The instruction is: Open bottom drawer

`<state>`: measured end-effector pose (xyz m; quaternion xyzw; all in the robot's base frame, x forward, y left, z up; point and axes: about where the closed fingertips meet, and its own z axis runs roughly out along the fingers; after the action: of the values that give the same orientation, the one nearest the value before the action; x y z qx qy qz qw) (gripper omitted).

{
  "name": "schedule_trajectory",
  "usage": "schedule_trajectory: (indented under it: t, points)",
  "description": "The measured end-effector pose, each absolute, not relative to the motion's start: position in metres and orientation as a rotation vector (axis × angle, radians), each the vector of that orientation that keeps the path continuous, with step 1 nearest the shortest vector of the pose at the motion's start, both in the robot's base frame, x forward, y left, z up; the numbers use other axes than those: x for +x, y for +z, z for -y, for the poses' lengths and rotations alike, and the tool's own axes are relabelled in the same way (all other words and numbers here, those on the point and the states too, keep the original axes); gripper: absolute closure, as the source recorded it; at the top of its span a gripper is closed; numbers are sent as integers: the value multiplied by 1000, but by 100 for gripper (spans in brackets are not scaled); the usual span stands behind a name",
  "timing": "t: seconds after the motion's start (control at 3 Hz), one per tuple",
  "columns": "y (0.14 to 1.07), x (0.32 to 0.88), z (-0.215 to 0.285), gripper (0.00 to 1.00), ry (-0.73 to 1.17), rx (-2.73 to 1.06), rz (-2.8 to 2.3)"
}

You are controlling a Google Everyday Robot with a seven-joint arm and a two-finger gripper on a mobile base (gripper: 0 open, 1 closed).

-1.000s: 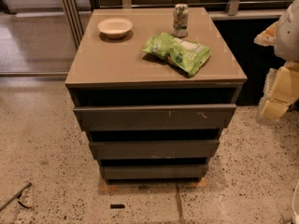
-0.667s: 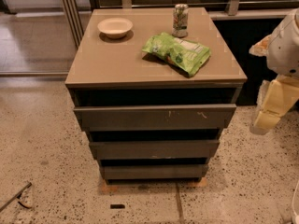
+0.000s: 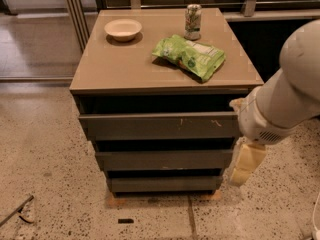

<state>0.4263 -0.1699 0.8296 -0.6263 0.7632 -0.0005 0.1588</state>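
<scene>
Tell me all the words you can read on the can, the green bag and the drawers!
No text can be read here.
The can: has print, too blurred to read.
The green bag: white label patch, too blurred to read.
The top drawer front: only pale scratches, no words.
The bottom drawer: plain, no words.
The gripper, right of the cabinet beside the lower drawers: no words.

One tan-topped cabinet (image 3: 150, 69) with three drawer fronts: one scratched top front (image 3: 150, 126), one middle front (image 3: 162, 160), one bottom drawer (image 3: 162, 184). On top: one pale bowl (image 3: 123, 29), one can (image 3: 193, 21), one green bag (image 3: 190, 56). One white arm (image 3: 290, 94) ending in one gripper (image 3: 244, 166), hanging just right of the cabinet beside the middle front.
</scene>
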Motion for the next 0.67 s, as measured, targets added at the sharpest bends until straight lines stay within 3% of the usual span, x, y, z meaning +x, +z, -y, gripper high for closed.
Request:
schedule_trajectory:
  t: [0.33,0.67]
  points:
    - [719,415,162,0,70,-1830,-2245]
    - [720,416,162,0,69,-1830,-2245]
